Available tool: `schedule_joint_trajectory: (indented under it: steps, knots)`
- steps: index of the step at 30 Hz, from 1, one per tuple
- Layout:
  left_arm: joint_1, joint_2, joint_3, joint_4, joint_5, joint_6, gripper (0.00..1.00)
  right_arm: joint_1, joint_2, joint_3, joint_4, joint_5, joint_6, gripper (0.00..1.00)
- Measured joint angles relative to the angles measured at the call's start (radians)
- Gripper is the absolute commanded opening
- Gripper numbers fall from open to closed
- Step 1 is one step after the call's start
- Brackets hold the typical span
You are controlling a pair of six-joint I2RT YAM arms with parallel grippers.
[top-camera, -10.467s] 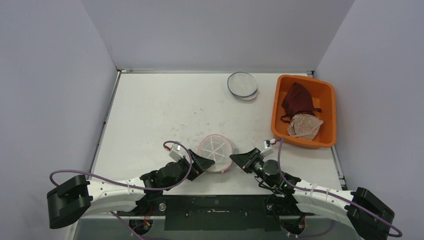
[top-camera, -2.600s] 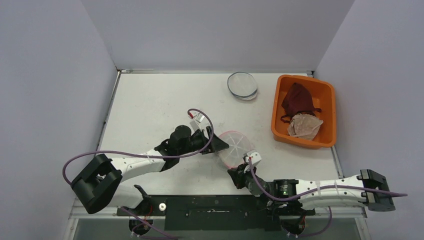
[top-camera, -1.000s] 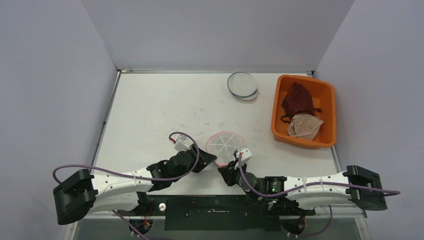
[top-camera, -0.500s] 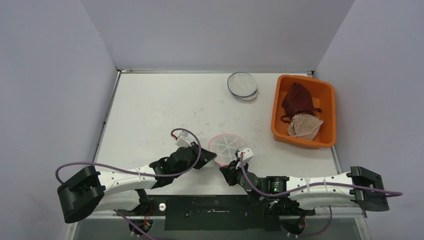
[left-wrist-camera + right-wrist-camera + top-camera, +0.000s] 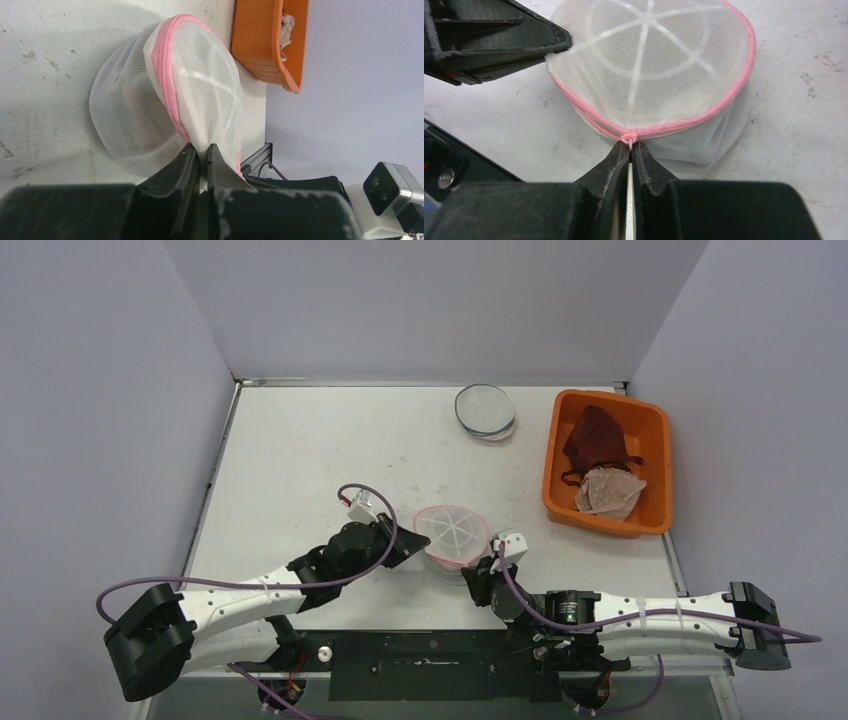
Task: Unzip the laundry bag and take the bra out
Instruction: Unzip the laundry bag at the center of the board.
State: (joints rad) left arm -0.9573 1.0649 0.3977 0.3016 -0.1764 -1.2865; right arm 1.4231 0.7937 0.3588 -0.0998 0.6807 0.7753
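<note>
Two arms reach in low over the scuffed white bench (image 5: 300, 460) from the near edge and meet at a round white mesh laundry bag with a pink zip band (image 5: 452, 535), which sits on the bench toward the front, between them. From the overhead camera the grips are too small to read. It does show a shallow orange plastic tub (image 5: 556, 455) at the far right holding a dark red garment (image 5: 595, 440) and a pale beige one (image 5: 610, 490), and a flat round mesh disc with a dark rim (image 5: 485, 410) near the back wall. The left wrist camera shows the left fingers (image 5: 196, 156) pressed together on a fold of mesh at the bag's near edge, just beside the pink band, and a dim brownish shape through the netting that I cannot identify. The right wrist camera shows the right fingers (image 5: 623, 152) closed on the small pink zip pull (image 5: 630, 136) where the band dips toward them, with the left fingers' black tips at the bag's left side. Both forearms lie nearly flat, the left angled in from the left, the right stretched across from the right. The bag is a soft domed drum of fine netting, its top panel crossed by white spoke-like seams, its skirt slumped onto the bench.
</note>
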Motion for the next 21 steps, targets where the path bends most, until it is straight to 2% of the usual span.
schedule_joint_trajectory:
  steps: [6,12,21]
  knots:
    - [0.074,0.0,0.042,-0.035,0.118,0.073,0.0,0.001,-0.039,0.0,-0.035,0.018,-0.017,0.05]
    - [0.195,0.002,0.131,-0.132,0.302,0.18,0.0,0.043,-0.042,-0.002,0.067,0.009,-0.06,0.05]
    - [0.226,0.082,0.349,-0.276,0.451,0.352,0.0,0.081,0.172,0.008,0.304,-0.01,-0.111,0.05]
